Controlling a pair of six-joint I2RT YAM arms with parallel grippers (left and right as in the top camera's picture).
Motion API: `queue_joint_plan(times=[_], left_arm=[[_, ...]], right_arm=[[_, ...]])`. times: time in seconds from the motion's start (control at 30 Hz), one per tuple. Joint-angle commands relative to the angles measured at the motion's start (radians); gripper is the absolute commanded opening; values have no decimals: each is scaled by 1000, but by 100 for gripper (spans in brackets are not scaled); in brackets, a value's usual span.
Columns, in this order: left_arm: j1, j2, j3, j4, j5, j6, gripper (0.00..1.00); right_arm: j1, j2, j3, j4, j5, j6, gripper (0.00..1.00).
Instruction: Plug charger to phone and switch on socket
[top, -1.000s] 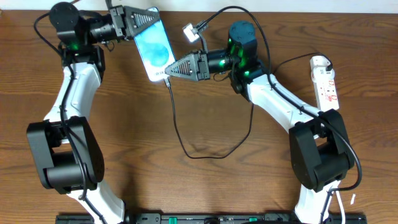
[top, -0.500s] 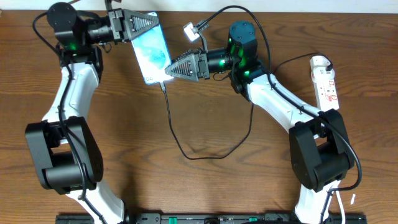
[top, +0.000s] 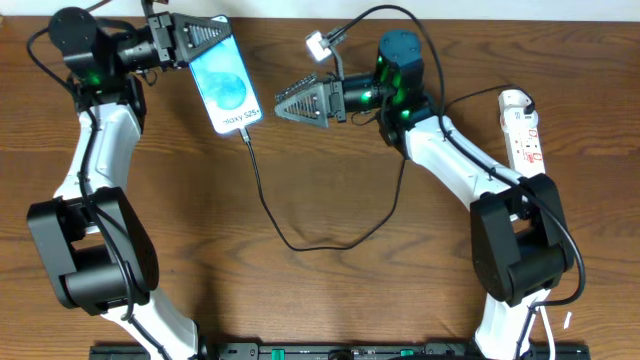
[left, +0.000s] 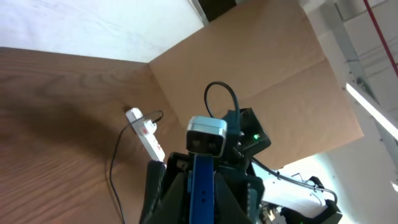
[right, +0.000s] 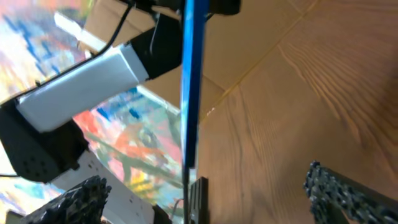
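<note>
The left gripper (top: 210, 32) is clenched on the top end of the phone (top: 228, 90) at about 11 o'clock on the table (top: 330, 310). Its finger hides that end from above. In the left wrist view the phone shows only edge-on, as a thin blue strip between dark fingers.

The charger (top: 322, 248) reaches the phone's lower end with its plug tip (top: 244, 134) touching there. Whether it is fully seated is too small to tell. The cable loops toward 6 o'clock, then climbs and disappears behind the right arm (top: 450, 165), so its far end cannot be traced.

The right gripper (top: 280, 108) is released, with its fingers (right: 79, 196) spread wide. It sits just beside the phone toward 3 o'clock, not touching it.

The socket (top: 523, 128) lies at 2 o'clock by the table edge. Its switch positions are unreadable.
</note>
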Motion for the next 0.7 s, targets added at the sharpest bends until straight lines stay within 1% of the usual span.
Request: queue_joint_plan(times=[0.0, 0.2, 0.33, 0.53, 0.67], left_arm=[[10, -23, 8, 6, 5, -42, 7], [10, -23, 8, 6, 5, -49, 8], [10, -23, 8, 6, 5, -49, 7], [10, -23, 7, 6, 5, -48, 8], [10, -23, 0, 6, 5, -42, 8]], right_arm=[[-20, -5, 21, -82, 47, -71, 99], [-31, -5, 21, -446, 228, -276, 99], [-27, -5, 21, -616, 349, -360, 99], [-29, -5, 21, -811, 546, -428, 99], [-29, -5, 21, -907, 693, -429, 99]])
